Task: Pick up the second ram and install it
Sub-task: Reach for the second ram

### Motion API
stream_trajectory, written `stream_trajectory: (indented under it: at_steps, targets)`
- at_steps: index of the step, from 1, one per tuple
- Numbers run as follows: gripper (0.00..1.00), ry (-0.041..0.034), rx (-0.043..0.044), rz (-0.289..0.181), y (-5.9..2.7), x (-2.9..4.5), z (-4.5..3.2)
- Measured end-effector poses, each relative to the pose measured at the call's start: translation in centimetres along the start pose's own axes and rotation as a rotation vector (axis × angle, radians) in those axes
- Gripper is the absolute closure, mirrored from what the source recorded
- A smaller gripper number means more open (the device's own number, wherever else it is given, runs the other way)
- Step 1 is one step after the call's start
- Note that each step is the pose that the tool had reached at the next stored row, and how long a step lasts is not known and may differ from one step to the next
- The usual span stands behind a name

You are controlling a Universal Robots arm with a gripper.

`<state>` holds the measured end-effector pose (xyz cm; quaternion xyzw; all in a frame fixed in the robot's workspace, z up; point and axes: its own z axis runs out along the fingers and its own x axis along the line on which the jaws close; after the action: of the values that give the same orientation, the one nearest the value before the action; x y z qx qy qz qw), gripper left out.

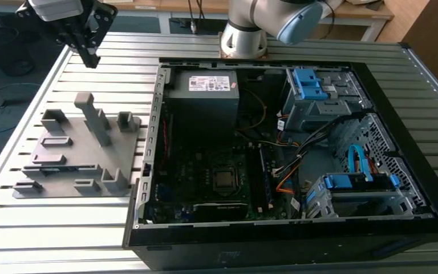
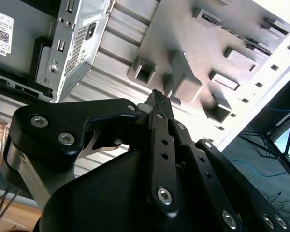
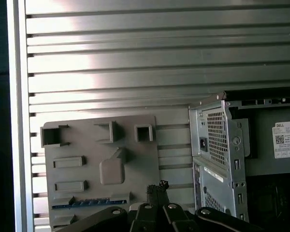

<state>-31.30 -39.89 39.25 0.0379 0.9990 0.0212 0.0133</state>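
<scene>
My gripper [image 1: 92,61] hangs shut and empty high over the far corner of the table on the exterior view's left, well above the grey holder tray [image 1: 82,149]. Both wrist views show the fingertips [image 2: 157,95] [image 3: 157,186] pressed together with nothing between them. A thin dark strip, the second ram [image 3: 89,203], stands on edge in the tray's long ribbed slot [image 1: 61,168]. Another dark memory stick [image 1: 266,174] sits upright in a slot on the motherboard, beside the CPU socket [image 1: 224,178].
The open computer case [image 1: 157,114] lies on the slatted metal table [image 1: 89,228], to the exterior view's right of the tray. Inside are a power supply [image 1: 202,94], blue drive brackets [image 1: 310,85] and loose cables [image 1: 295,148]. The arm's base [image 1: 243,40] stands behind the case.
</scene>
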Motion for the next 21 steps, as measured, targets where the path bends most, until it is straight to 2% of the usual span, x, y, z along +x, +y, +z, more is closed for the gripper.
stream_trajectory:
  at_steps: [21]
  targets:
    - [0.9,-0.0001,0.0012,0.0,-0.35,4.5,-0.01]
